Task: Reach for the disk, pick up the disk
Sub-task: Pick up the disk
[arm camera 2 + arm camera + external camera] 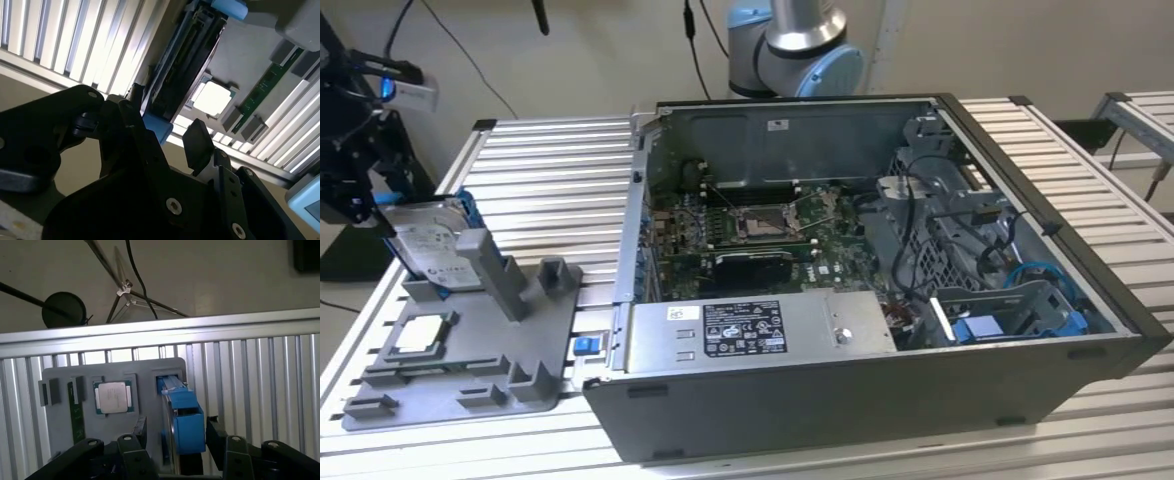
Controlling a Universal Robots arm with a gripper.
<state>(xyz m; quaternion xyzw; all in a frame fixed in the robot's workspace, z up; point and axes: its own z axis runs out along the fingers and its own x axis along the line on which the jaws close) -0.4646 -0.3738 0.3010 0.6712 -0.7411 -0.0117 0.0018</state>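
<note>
Evidently the claw [178, 432] sits spread wide astride the disk [184, 412], which stands on edge in its grey holder [65, 375] near the desk's [280, 380] edge. The reach looks done; grasp and lift are not yet made.

Looks down from high, exterior view, over computer case [881, 400] and grey fixture [454, 372]; from close above, both wrist views, on fixture, disk [184, 416] [187, 65], chip [113, 396] [214, 97].

Slatted table [540, 170]: grey fixture [480, 352], computer case [834, 405].
</note>
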